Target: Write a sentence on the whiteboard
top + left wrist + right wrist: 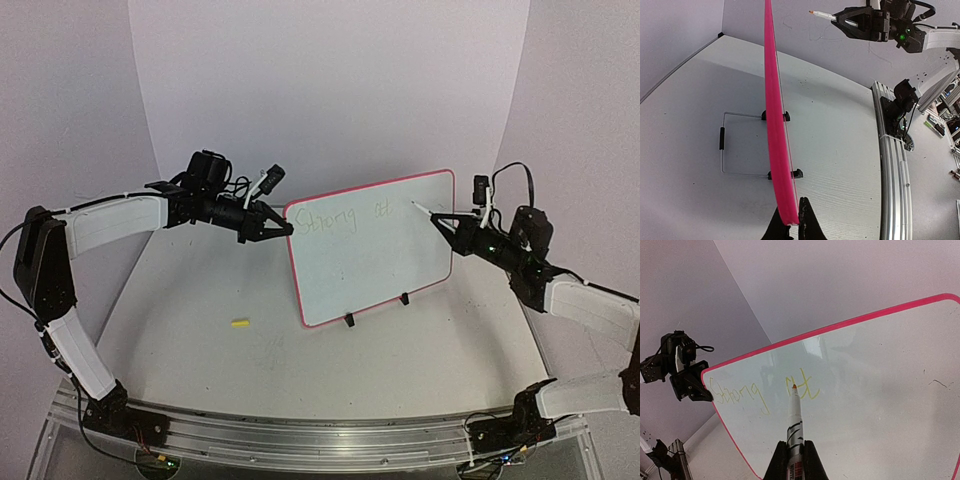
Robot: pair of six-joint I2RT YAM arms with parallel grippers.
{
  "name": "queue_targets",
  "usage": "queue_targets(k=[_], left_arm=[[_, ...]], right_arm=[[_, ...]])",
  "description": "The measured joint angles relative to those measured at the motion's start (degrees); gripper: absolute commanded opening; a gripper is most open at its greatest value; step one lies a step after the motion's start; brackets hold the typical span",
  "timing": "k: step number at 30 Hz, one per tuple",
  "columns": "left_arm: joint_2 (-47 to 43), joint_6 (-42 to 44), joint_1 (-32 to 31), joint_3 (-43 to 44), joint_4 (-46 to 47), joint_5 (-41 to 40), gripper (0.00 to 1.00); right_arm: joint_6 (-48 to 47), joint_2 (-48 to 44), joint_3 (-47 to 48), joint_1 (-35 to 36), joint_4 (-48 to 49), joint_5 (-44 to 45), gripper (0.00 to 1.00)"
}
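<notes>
The whiteboard [375,250] is a white rectangle with a thin pink-red rim and rounded corners. It stands nearly upright on the table [190,300] on two small black feet [350,320], its written face turned toward the arms. The left gripper [284,228] has its jaws closed over the board's left edge. The sentence [328,220] is faint yellow-green cursive in the upper left, reading "Strong at" in one line; the face below and to the right is almost blank.
</notes>
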Motion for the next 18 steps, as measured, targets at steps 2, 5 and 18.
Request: queue_targets(k=[2,5,18], left_arm=[[-0.01,0.01,0.00,0.00,-0.01,0.00,0.00],[0.00,0.02,0.00,0.00,-0.02,0.00,0.00],[0.00,0.07,0.00,0.02,-0.03,0.00,0.00]], right_arm=[[-0.09,0.82,0.01,-1.27,-0.07,-1.92,0.00],[-0.29,2.74,0.18,-2.66,-0.14,-4.64,0.00],[-1.54,7.71,5.56,-3.07,0.10,-5.02,0.00]])
